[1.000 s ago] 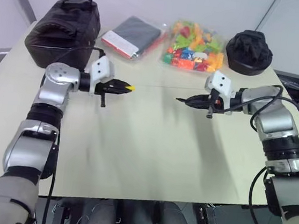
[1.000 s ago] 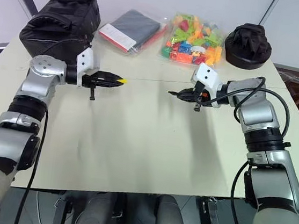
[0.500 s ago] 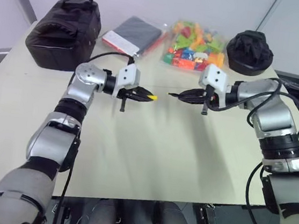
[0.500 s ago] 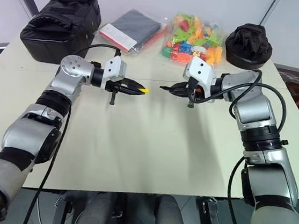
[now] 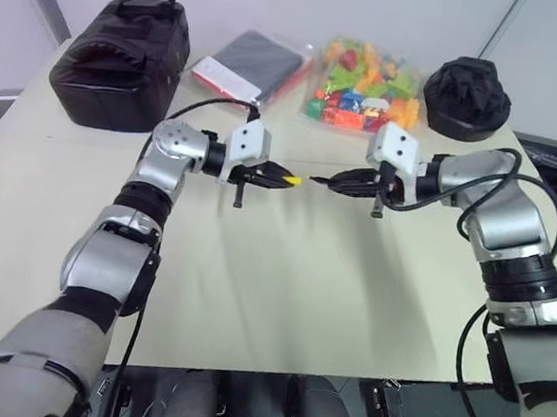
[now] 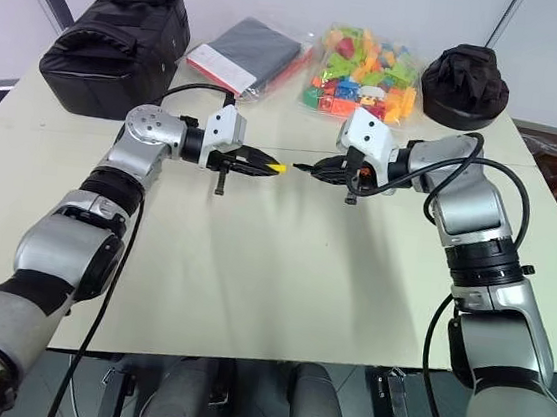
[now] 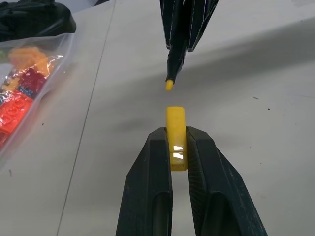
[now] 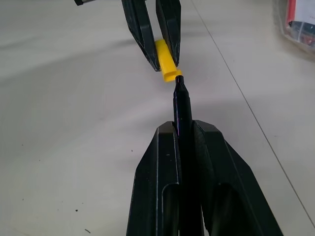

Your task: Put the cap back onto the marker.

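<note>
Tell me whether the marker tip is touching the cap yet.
Apart. The left wrist view shows bare table between the marker tip and the open end of the cap. The cap sits in the left tool.

Both arms raised over the table, forearms angled inward so the 2 grippers face each other tip to tip near the middle. Left gripper (image 5: 284,179), 2 black fingers (image 7: 150,182) clamped on the small yellow plastic cylinder cap (image 7: 175,135), which sticks out past the fingertips. Right gripper (image 5: 337,183), 2 black fingers (image 8: 160,182) closed around the thin black pen-like marker (image 8: 181,105), its tip protruding toward the cap. Tip and cap opening sit just apart, roughly in line. Both wrists tilted slightly down.
</note>
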Tool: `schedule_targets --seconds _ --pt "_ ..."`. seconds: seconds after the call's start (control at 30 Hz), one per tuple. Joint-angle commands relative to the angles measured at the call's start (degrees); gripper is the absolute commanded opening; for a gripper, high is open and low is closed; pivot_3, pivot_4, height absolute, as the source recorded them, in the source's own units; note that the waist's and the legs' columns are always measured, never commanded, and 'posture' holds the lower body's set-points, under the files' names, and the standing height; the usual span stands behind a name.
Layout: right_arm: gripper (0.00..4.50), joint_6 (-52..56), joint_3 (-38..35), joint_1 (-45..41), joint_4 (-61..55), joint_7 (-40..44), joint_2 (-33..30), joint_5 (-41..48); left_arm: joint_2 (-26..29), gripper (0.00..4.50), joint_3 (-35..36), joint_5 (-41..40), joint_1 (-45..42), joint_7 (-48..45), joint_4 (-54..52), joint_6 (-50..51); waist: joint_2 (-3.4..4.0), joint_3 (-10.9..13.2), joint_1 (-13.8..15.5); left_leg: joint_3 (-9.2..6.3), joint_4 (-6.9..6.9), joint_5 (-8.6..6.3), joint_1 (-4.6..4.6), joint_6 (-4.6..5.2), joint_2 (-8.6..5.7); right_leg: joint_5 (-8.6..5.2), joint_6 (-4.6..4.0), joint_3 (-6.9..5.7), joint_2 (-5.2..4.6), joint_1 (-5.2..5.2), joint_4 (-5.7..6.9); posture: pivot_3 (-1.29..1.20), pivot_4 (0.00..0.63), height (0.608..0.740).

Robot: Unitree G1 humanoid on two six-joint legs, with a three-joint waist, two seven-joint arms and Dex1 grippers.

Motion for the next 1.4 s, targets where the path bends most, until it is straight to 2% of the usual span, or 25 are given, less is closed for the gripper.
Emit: schedule_targets --seconds 0.03,0.8,1.4 --pt "0.00 -0.2 -1.0 -0.1 -2.3 -0.2 0.3 0.8 0.1 0.06 1.0 -0.3 -1.9 0.4 -0.8 -0.8 0.00 0.0 0.0 0.00 0.00 0.00 0.00 0.00 0.00 0.00 0.00 0.00 0.00 0.00 0.00 0.00 0.150 0.740" --pt "0.00 -0.5 -0.9 0.2 -1.1 -1.2 1.7 0.6 -1.0 0.06 1.5 -0.6 -2.3 1.1 -1.3 -0.2 0.00 0.0 0.0 0.00 0.00 0.00 0.00 0.00 0.00 0.00 0.00 0.00 0.00 0.00 0.00 0.00 0.150 0.740" --pt "0.00 -1.5 -0.9 -0.3 0.6 -1.4 1.8 0.3 0.5 0.06 1.9 -1.2 -1.7 0.3 -2.4 0.5 0.00 0.0 0.0 0.01 0.00 0.00 0.00 0.00 0.00 0.00 0.00 0.00 0.01 0.00 0.00 0.00 0.150 0.740"
